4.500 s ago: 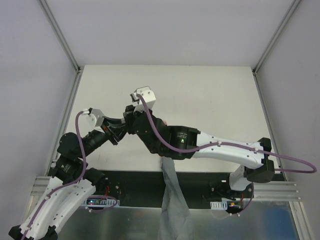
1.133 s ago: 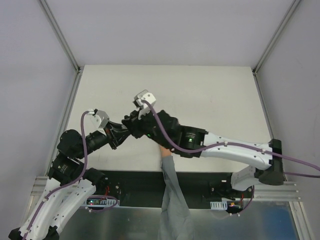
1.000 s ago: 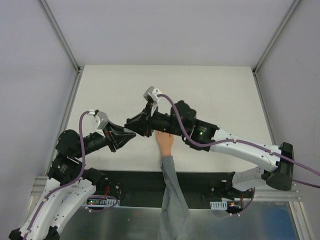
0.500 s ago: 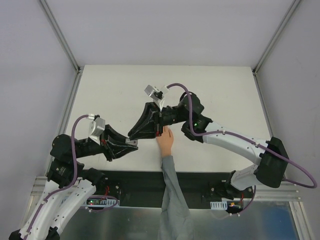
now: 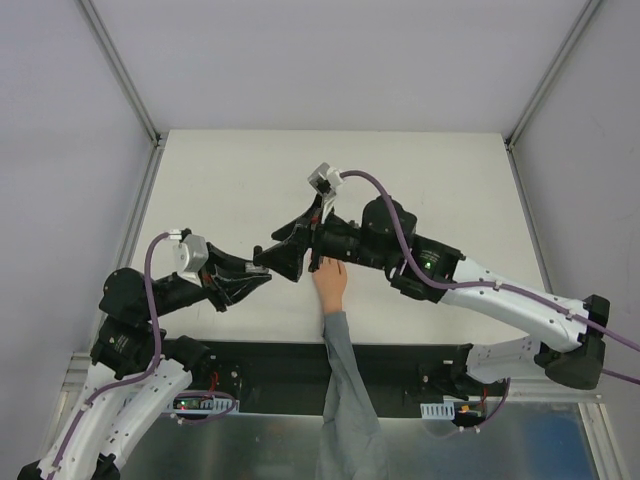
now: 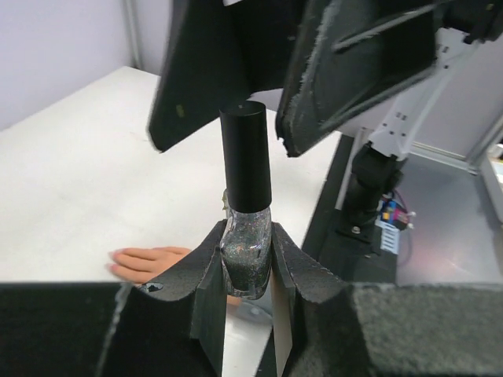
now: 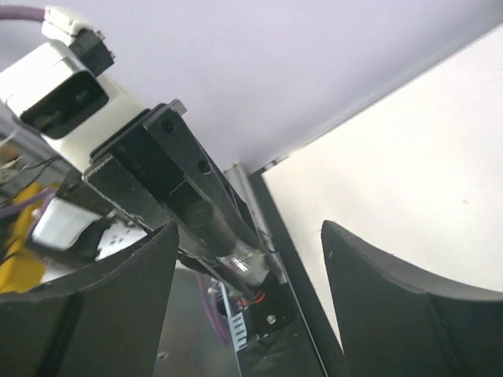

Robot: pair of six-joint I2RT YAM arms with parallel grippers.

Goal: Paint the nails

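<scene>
Left gripper (image 6: pixel 250 276) clamps glittery glass polish bottle (image 6: pixel 247 245); black cylindrical cap (image 6: pixel 246 157) points straight between right gripper (image 7: pixel 247 236) spread-open jaws. Peach mannequin hand (image 5: pixel 331 283) lies just below.

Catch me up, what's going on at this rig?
The left hand is clamped on a glittery nail polish bottle, black cap on. The right hand stands open with its fingers either side of that cap, not gripping it. The mannequin hand lies on the table nearby; its nails are too small to judge.
</scene>
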